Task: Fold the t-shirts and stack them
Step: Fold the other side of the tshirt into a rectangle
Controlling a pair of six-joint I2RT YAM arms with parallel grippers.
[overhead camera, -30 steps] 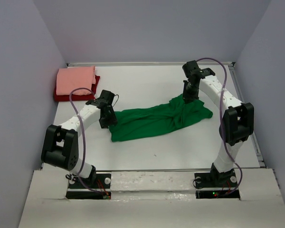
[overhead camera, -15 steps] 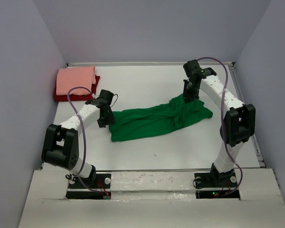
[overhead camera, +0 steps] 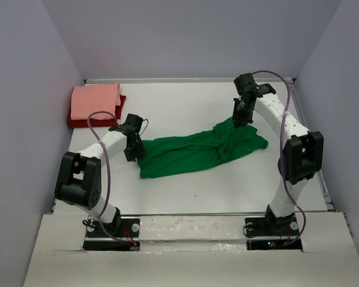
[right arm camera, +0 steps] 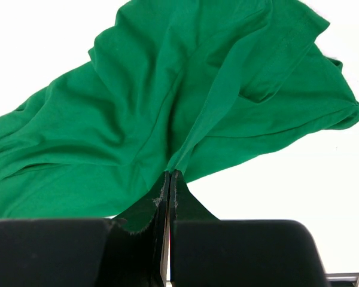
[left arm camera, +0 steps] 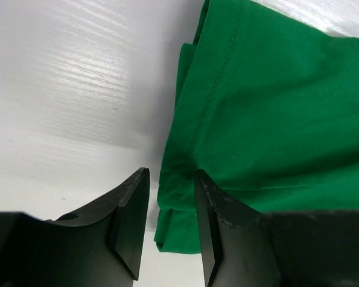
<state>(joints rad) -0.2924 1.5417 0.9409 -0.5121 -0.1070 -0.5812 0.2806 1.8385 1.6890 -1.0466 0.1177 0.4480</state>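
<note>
Top external view, as I watch from the remote desk: the two arms rise from the near edge of the white surface [overhead camera: 227, 185]. The green t-shirt [overhead camera: 185, 154] lies rumpled in a long diagonal band across the middle, not yet folded. The left arm [overhead camera: 107, 142] reaches in to the shirt's near left end, where the left jaws stand partly open at the cloth's edge. The left wrist view shows the stitched hem running up beside the gap, bare surface on the other side, and nothing caught between them. Farther back, the right arm [overhead camera: 275, 113] bends down over the shirt's far right end. The right jaws are closed tight on a pinch of green fabric, which the right wrist view shows drawn up into a tented ridge. At the far left corner the salmon-pink t-shirt [overhead camera: 96, 98] sits folded on top of the dark red t-shirt [overhead camera: 78, 122], well apart from the work. I judge the green shirt light, limp and apt to sag and bunch wherever it is unsupported. A single pinch would likely drag it into folds rather than lay it flat. The doubled hem and the shoulder seams look the firmest places to take hold, one corner per arm, so the cloth can be pulled taut before folding.
</note>
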